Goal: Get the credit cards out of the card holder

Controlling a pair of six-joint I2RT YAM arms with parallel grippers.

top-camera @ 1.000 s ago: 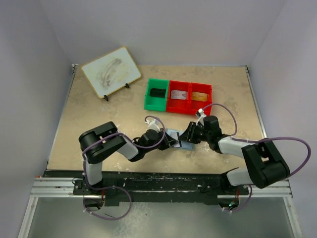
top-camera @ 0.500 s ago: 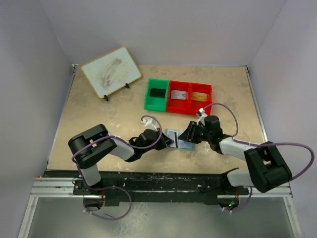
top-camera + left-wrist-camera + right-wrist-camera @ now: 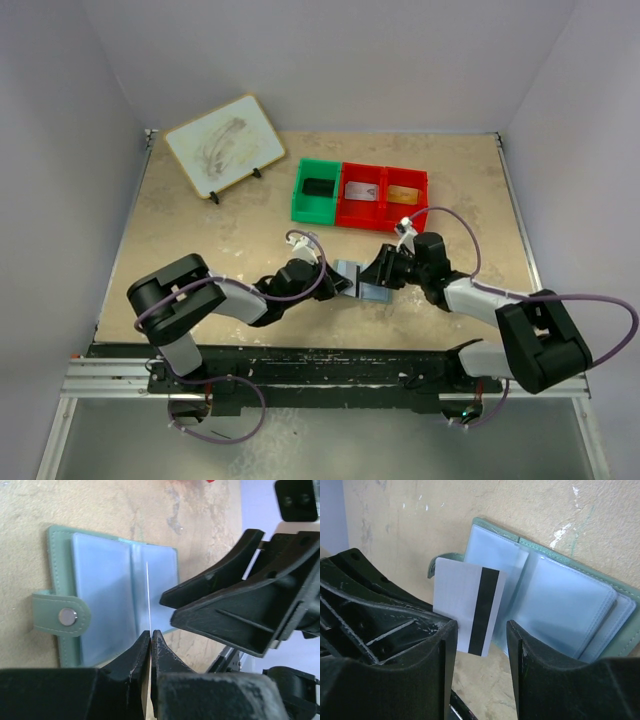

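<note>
While one open card holder lies flat near the middle of the worktop's front edge, the left gripper is clamped on one striped white card upright above it. The right gripper stands just beside, fingers apart. At the far edge are one green bin and two red bins, one item in each. One board stands at the far-left corner.

Left jaws pinched, right jaws parted (facing).

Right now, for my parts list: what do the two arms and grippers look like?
The left arm and right arm have black joints, pale grey links and looping purple cables. The left gripper and right gripper have black wedge-shaped fingers.
</note>
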